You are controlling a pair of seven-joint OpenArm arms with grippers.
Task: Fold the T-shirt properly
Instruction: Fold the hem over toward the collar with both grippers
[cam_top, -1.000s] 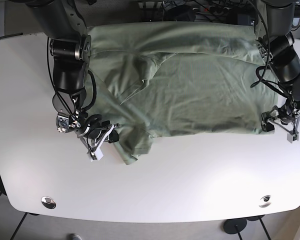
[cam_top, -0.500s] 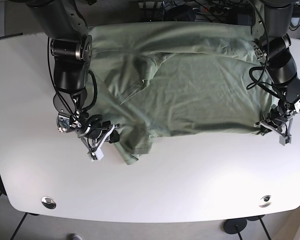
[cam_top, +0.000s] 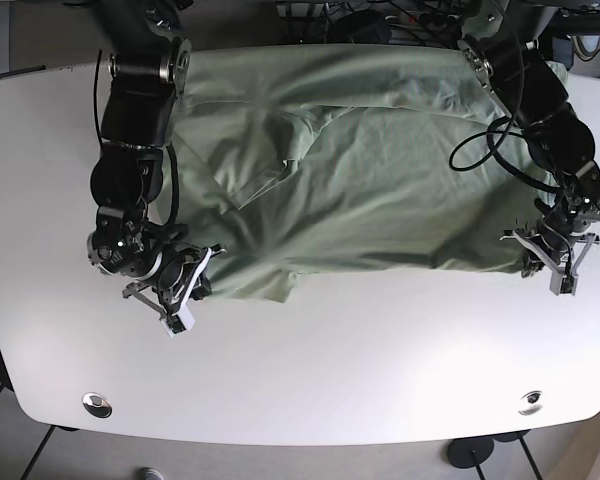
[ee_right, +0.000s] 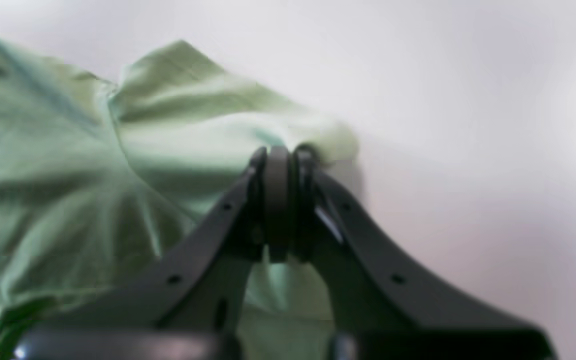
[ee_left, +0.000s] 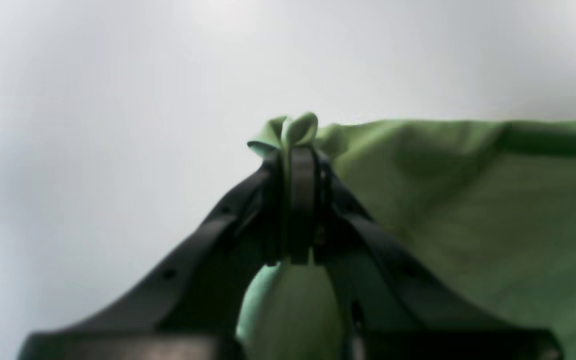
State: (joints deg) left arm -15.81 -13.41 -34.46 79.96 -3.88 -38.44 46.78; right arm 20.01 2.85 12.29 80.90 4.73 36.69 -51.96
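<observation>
A sage-green T-shirt lies spread and wrinkled over the white table, partly folded over itself. My left gripper, on the right of the base view, is shut on the shirt's lower right corner; a pinch of cloth pokes out past its shut fingertips. My right gripper, on the left of the base view, is shut on the shirt's lower left edge, with bunched cloth at its tips.
Cables and dark gear lie beyond the table's far edge. Two metal fittings sit in the table near its front edge. Bare white tabletop fills the front half.
My right gripper has lifted the lower left cloth. My left gripper closed on its corner and rose. Both arms have changed posture.
</observation>
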